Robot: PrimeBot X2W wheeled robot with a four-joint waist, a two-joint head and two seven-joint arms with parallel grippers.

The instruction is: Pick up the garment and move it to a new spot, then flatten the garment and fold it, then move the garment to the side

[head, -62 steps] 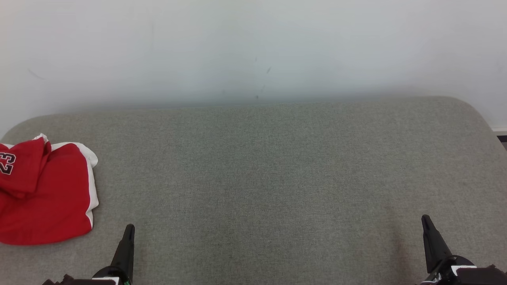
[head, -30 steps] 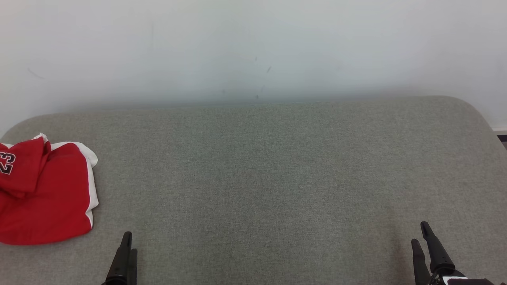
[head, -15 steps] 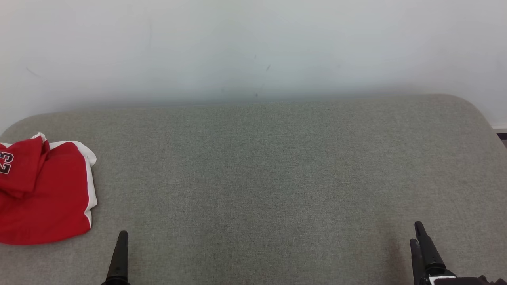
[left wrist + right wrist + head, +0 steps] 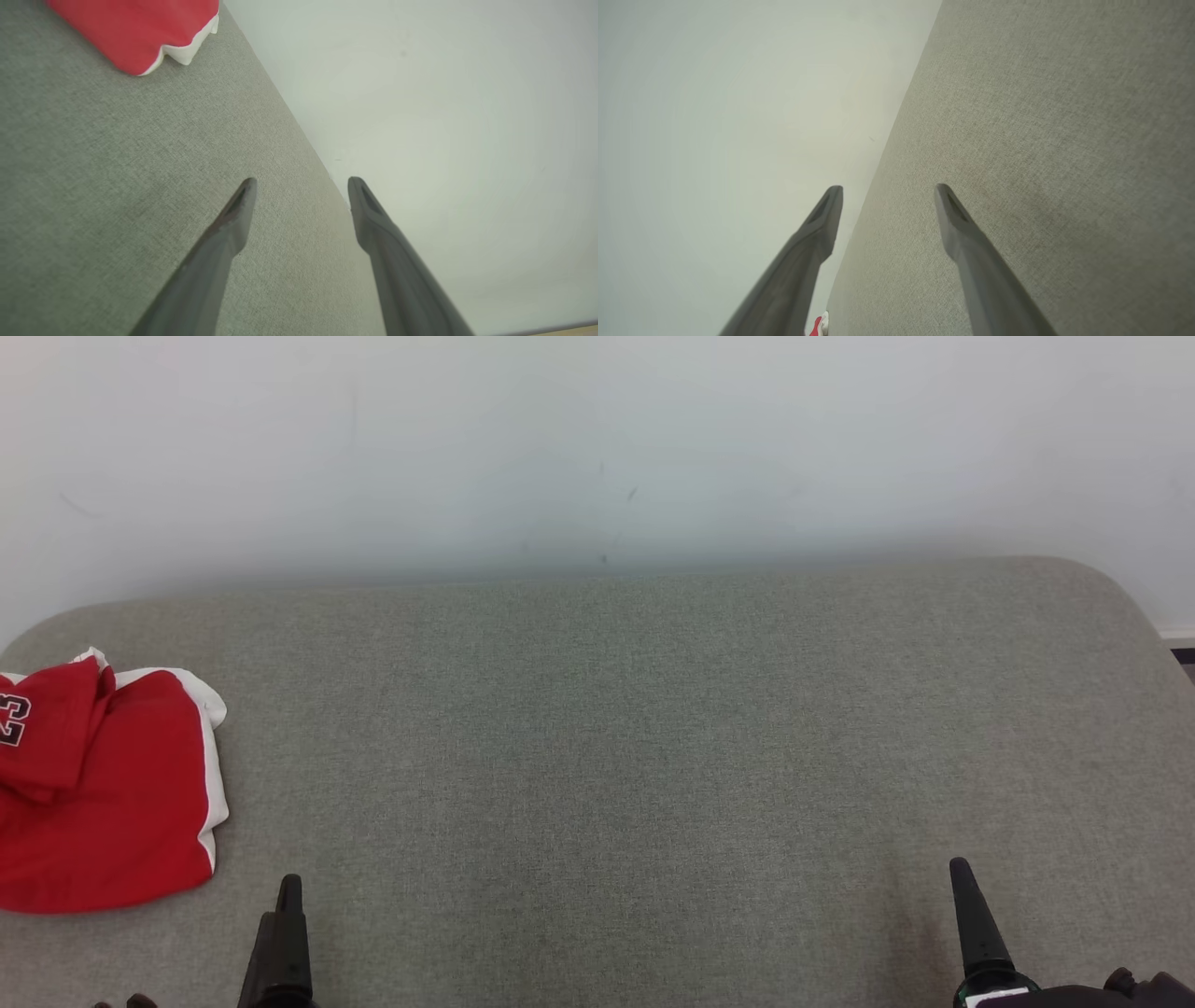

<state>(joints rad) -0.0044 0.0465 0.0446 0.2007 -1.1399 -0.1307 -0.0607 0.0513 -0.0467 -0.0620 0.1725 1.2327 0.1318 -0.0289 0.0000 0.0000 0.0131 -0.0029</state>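
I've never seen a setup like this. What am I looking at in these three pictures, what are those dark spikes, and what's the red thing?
It is a two-armed robot. The wide picture comes from a camera on its head, looking down at a grey padded surface. The other two come from cameras on its wrists. The dark spikes are the fingers of its left gripper and right gripper; both are open and hold nothing. The red thing is a garment with white trim, lying at the surface's left end, apart from both grippers.
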